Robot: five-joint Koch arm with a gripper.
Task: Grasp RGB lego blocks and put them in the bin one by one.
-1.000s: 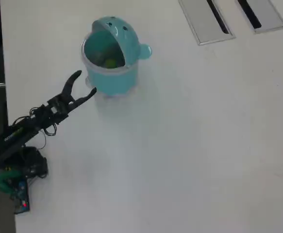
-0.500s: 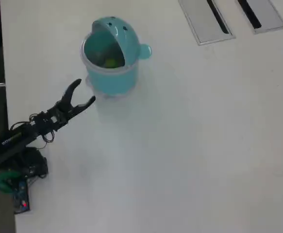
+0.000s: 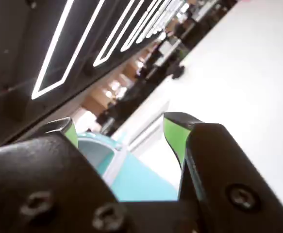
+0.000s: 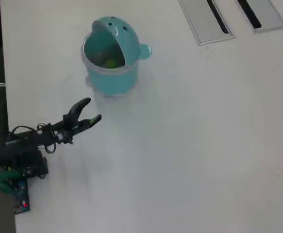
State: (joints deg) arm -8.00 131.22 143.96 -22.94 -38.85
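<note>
1. In the overhead view a white table (image 4: 190,145) fills most of the picture, and two flat grey slotted panels (image 4: 207,22) lie at its top right, well apart from everything else
2. The table between the arm (image 4: 24,145) and the bin (image 4: 111,77) is bare; nothing lies on the straight line from one to the other
3. The arm lies low at the lower left, reaching up and right, with a small green part (image 4: 3,180) at its base by the table edge
4. The teal bin stands upper left of centre, its round knob (image 4: 144,50) on the right side and its dotted lid (image 4: 113,30) swung back so the mouth faces the camera
5. Inside the bin a yellow-green block (image 4: 110,62) shows near the bottom; what else is inside I cannot tell, and no block lies on the table
6. The claw (image 4: 89,110) is about half open with nothing between its two tips, and sits near the bin, just below and left of it, not touching
7. In the wrist view the claw (image 3: 119,126) frames the bin (image 3: 141,182) between its green-lined tips, with dark panels and white light strips blurred above
</note>
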